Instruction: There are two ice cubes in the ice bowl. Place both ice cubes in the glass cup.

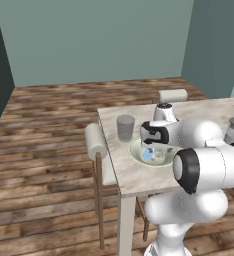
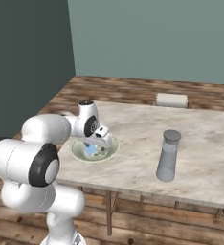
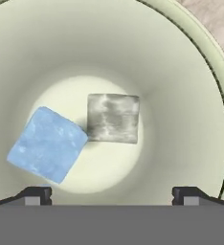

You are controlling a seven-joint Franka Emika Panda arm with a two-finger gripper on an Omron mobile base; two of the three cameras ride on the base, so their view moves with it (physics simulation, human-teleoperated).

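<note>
A: Gripper (image 3: 112,194) pos?
B: Jaws wide apart, hovering inside ice bowl (image 3: 190,86). Blue cube (image 3: 48,144) & clear cube (image 3: 113,117) touching on bottom; none in glass cup (image 1: 125,127).
A: Next?
B: Prob. centre on one cube, lower, close.

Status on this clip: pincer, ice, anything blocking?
Pincer open, empty, over ice bowl. Blue cube and whitish cube both in bowl, touching. Glass cup empty-looking beside the bowl. Nothing blocking.

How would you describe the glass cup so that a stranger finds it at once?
On the marble table, look beside the wide cream ice bowl, toward the far side. The glass cup is a short grey tumbler, open on top, unlike the taller capped bottle.
</note>
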